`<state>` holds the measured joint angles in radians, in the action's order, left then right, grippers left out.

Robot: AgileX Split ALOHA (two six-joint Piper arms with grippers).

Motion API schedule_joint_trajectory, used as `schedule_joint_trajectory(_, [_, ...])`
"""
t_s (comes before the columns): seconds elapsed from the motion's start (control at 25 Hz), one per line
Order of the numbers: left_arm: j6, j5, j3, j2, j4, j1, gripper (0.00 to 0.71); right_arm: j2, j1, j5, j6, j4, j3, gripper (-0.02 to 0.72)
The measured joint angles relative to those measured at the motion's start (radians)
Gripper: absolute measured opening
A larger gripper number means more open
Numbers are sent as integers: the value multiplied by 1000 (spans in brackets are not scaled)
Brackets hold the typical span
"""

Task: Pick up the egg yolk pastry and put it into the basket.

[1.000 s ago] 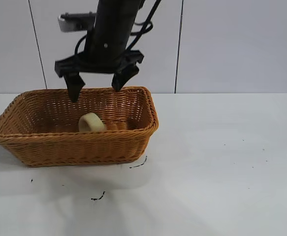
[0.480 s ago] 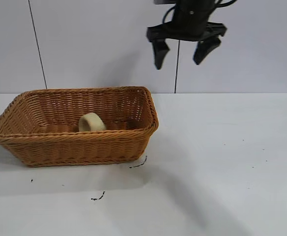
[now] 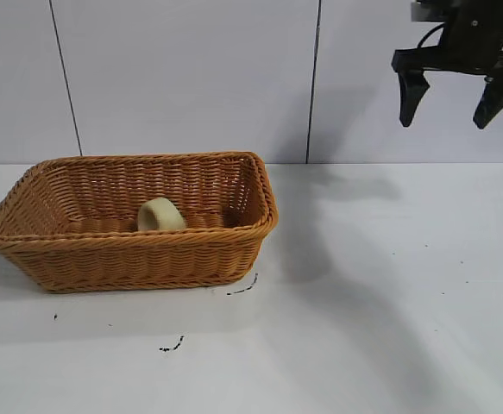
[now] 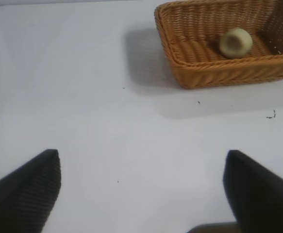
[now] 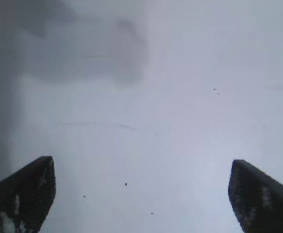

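One second has taken the right gripper from above the basket to high at the far right, fingers spread and empty. Egg yolk pastry rests inside the basket; placement appears complete. Left gripper hangs released, away from the basket.

white table carries the basket at its left; small dark specks nearby.
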<state>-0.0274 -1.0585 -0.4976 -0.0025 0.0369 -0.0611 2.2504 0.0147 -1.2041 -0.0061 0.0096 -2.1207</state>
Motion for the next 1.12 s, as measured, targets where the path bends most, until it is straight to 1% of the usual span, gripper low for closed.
schedule_joint_trajectory(0.12, [0,0,0,0,0,0,693,-98,0,0,0,0,108,695])
schedule_joint_trajectory(0.2, [0,0,0,0,0,0,693,-194,0,0,0,0,213,695])
schedule_joint_trajectory(0.6, [0,0,0,0,0,0,693,-828,0,-1,-14,0,860,695])
schedule_joint_trajectory(0.8, [0,0,0,0,0,0,693,-1170,0,-3,-33,0,1173,696])
schedule_joint_trajectory(0.92, [0,0,0,0,0,0,693,-1389,0,31,-33,0,1346,696])
schedule_joint_trajectory(1.12, [0,0,0,0,0,0,693,-1775,0,139,-33,0,1568,696])
